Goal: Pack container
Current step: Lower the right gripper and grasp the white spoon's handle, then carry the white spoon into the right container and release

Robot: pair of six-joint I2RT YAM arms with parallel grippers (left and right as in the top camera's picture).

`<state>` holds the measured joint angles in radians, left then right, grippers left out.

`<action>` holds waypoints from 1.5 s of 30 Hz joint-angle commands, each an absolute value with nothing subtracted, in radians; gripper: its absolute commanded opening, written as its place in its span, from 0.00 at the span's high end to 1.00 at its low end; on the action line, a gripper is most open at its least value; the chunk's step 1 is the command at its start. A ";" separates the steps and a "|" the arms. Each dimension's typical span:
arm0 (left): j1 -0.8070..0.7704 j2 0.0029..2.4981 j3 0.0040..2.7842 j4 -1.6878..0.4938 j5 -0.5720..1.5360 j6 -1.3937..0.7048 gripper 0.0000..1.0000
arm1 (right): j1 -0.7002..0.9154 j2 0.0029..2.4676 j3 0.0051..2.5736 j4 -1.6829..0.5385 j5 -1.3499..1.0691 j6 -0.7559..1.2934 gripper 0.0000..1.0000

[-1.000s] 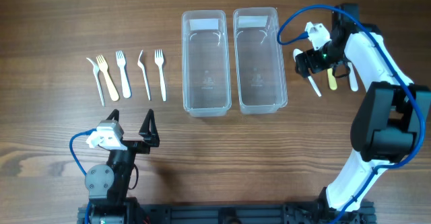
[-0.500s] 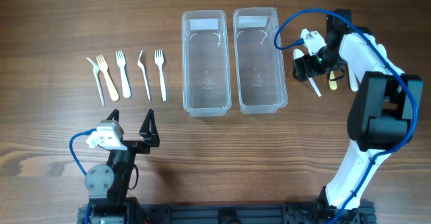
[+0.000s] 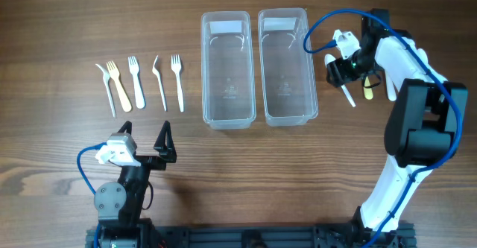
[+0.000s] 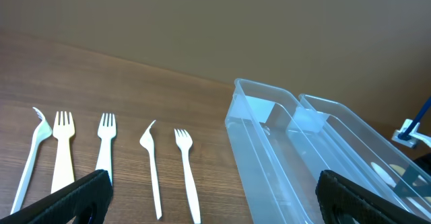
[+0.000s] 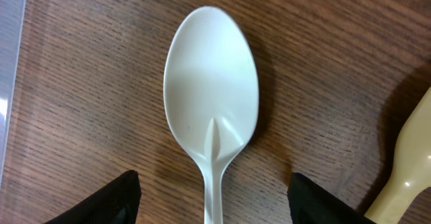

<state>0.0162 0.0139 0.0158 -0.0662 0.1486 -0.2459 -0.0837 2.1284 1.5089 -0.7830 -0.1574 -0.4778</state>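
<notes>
Two clear plastic containers, left [image 3: 226, 69] and right [image 3: 287, 65], stand side by side at the table's back middle; both look empty. They also show in the left wrist view [image 4: 283, 150]. Several plastic forks [image 3: 138, 83] lie in a row to their left, and show in the left wrist view [image 4: 108, 150]. A white spoon [image 5: 212, 109] lies on the table right of the containers [image 3: 347, 93]. My right gripper [image 5: 214, 207] is open, low over the spoon, a finger on each side of its neck. My left gripper [image 3: 145, 140] is open and empty near the front left.
A beige utensil [image 3: 367, 90] and a white one [image 3: 390, 88] lie right of the spoon, partly under my right arm. The beige one shows at the right edge of the right wrist view [image 5: 411, 170]. Bare wood lies between the forks and my left gripper.
My right gripper moved down, settling over the white spoon. The left arm, forks and containers have not moved.
</notes>
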 commanded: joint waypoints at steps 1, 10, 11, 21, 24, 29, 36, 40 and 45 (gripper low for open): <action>0.025 0.007 0.008 -0.063 0.164 -0.254 0.00 | -0.078 2.155 1.518 -0.782 -0.162 -0.497 0.33; 0.025 0.007 0.008 -0.063 0.164 -0.254 0.00 | -0.078 2.155 1.469 -0.769 -0.138 -0.462 0.36; 0.025 0.007 0.008 -0.063 0.164 -0.254 0.00 | -0.078 2.155 1.469 -0.768 -0.126 -0.440 0.38; 0.025 0.007 0.008 -0.063 0.164 -0.254 0.00 | -0.076 2.155 1.469 -0.762 -0.122 -0.415 0.62; 0.025 0.007 0.008 -0.063 0.164 -0.254 0.00 | -0.067 2.154 1.469 -0.765 -0.124 -0.415 0.72; 0.025 0.007 0.008 -0.063 0.164 -0.254 0.00 | -0.049 2.154 1.472 -0.767 -0.124 -0.414 0.89; 0.025 0.007 0.008 -0.063 0.164 -0.254 0.00 | -0.045 2.136 1.522 -0.771 -0.120 -0.365 0.96; 0.025 0.007 0.008 -0.063 0.164 -0.254 0.00 | -0.045 2.075 1.619 -0.784 -0.120 -0.357 0.96; 0.025 0.007 0.008 -0.063 0.164 -0.254 0.00 | -0.045 2.013 1.747 -0.840 -0.120 -0.309 0.96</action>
<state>0.0162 0.0139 0.0158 -0.0662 0.1486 -0.2459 -0.0528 2.0998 1.6604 -0.8234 -0.1268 -0.3595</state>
